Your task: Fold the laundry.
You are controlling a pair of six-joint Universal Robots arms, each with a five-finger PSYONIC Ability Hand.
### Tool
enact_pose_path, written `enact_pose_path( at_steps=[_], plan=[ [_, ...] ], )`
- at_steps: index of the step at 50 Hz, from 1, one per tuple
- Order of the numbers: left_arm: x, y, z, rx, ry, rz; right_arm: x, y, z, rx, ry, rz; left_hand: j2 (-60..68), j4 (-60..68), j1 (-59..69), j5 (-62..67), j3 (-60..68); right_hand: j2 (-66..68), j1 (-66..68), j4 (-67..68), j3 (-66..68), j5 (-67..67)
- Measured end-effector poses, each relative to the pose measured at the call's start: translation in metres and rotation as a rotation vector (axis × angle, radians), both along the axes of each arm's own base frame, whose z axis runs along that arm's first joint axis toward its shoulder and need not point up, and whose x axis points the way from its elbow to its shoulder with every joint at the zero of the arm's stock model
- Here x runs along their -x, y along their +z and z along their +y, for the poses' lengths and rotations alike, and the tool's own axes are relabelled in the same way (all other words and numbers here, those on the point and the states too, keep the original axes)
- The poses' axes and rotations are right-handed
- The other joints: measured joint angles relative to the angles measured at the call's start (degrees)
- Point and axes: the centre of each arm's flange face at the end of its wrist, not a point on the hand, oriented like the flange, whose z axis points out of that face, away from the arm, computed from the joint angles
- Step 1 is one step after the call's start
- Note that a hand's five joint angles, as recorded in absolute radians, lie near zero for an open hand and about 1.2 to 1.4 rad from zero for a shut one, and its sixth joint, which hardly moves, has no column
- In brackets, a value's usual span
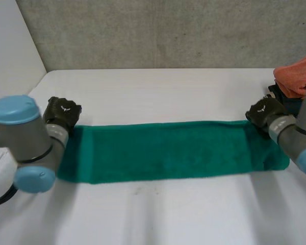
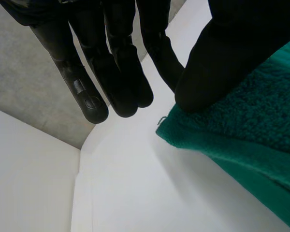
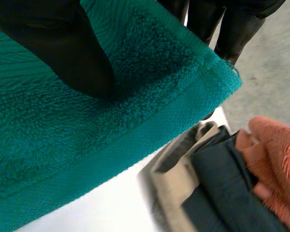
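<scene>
A green towel (image 1: pixel 168 150) lies as a long folded strip across the table (image 1: pixel 158 92). My left hand (image 1: pixel 62 113) is at its far left corner. In the left wrist view the thumb (image 2: pixel 217 63) sits on the towel (image 2: pixel 251 135) just beside that corner and one finger meets it there, the other fingers straight beyond the edge; the corner hangs a little above the table. My right hand (image 1: pixel 265 113) is at the far right corner. There the thumb (image 3: pixel 53 43) presses on top of the towel (image 3: pixel 87 145) and the fingers (image 3: pixel 237 29) are behind it, pinching the corner.
An orange cloth (image 1: pixel 298 74) lies on a dark pile (image 1: pixel 281 96) at the table's right edge, close to my right hand; in the right wrist view the orange cloth (image 3: pixel 275 164) and a dark cloth (image 3: pixel 227 193) are beside the held corner. A concrete wall (image 1: pixel 168 30) closes the back.
</scene>
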Motion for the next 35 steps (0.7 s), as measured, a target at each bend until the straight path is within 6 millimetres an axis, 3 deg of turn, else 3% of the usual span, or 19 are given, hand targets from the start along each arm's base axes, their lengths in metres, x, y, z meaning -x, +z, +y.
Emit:
enact_pose_path(
  at_steps=[4, 5, 7, 8, 9, 10, 11, 14, 15, 18, 23, 26, 31, 35],
  plan=[
    [0.013, -0.008, -0.024, 0.053, 0.029, 0.012, -0.006, -0.007, -0.016, 0.046, 0.005, -0.005, 0.0, 0.0, 0.0, 0.0, 0.0, 0.0, -0.1, 0.0, 0.0, 0.0],
    [0.015, -0.008, -0.028, 0.065, 0.029, 0.015, -0.011, -0.015, -0.031, 0.086, 0.005, -0.011, 0.0, 0.0, 0.0, 0.0, 0.0, -15.0, -14.6, -13.7, -14.9, -13.1],
    [0.020, -0.009, -0.035, 0.094, 0.028, 0.024, -0.014, -0.020, -0.041, 0.111, 0.001, -0.013, -7.5, -7.8, -6.6, -6.4, -7.5, -35.7, -34.1, -33.8, -35.0, -32.8],
    [0.024, -0.009, -0.038, 0.112, 0.022, 0.030, -0.015, -0.024, -0.046, 0.125, -0.004, -0.014, -16.9, -17.1, -17.6, -14.6, -16.5, -46.6, -41.3, -44.8, -45.0, -43.7],
    [0.027, -0.009, -0.039, 0.124, 0.014, 0.035, -0.016, -0.025, -0.047, 0.129, -0.006, -0.014, -16.9, -17.1, -17.6, -14.6, -16.5, -50.6, -43.5, -49.6, -49.6, -48.3],
    [0.030, -0.009, -0.040, 0.136, 0.002, 0.040, -0.017, -0.028, -0.051, 0.141, -0.018, -0.016, -36.7, -37.1, -40.3, -34.5, -36.0, -53.6, -44.9, -53.2, -53.7, -51.7],
    [0.032, -0.008, -0.040, 0.143, -0.008, 0.044, -0.017, -0.029, -0.053, 0.146, -0.024, -0.017, -43.7, -44.1, -47.4, -41.3, -42.8, -53.6, -44.9, -53.2, -53.7, -51.7],
    [0.038, -0.008, -0.038, 0.156, -0.033, 0.052, -0.018, -0.029, -0.054, 0.154, -0.036, -0.025, -50.7, -51.2, -53.1, -47.8, -49.8, -54.8, -45.0, -54.6, -55.5, -53.2],
    [0.047, -0.007, -0.032, 0.167, -0.074, 0.063, -0.020, -0.021, -0.052, 0.167, -0.060, -0.062, -56.7, -57.0, -55.4, -53.1, -56.1, -54.8, -45.0, -54.6, -55.5, -53.3],
    [0.051, -0.003, -0.023, 0.171, -0.103, 0.072, -0.020, -0.004, -0.044, 0.169, -0.078, -0.140, -57.0, -57.3, -55.4, -53.1, -56.3, -54.8, -45.0, -54.6, -55.5, -53.3],
    [0.047, 0.015, -0.006, 0.176, -0.114, 0.096, -0.018, 0.036, -0.015, 0.147, -0.056, -0.323, -57.0, -57.3, -55.4, -53.1, -56.3, -54.8, -45.0, -54.6, -55.5, -53.3],
    [0.041, 0.025, 0.006, 0.173, -0.112, 0.121, -0.011, 0.050, 0.003, 0.107, -0.029, -0.404, -57.0, -57.3, -55.4, -53.1, -56.3, -54.8, -45.0, -54.6, -55.5, -53.3],
    [0.033, 0.035, 0.025, 0.157, -0.108, 0.172, 0.009, 0.046, 0.021, 0.009, -0.021, -0.450, -57.0, -57.3, -55.4, -53.1, -56.3, -54.8, -45.0, -54.6, -55.5, -53.3],
    [0.026, 0.037, 0.039, 0.137, -0.102, 0.219, 0.030, 0.029, 0.032, -0.090, -0.051, -0.456, -57.0, -57.3, -55.4, -53.1, -56.3, -54.8, -45.0, -54.6, -55.5, -53.3]
  ],
)
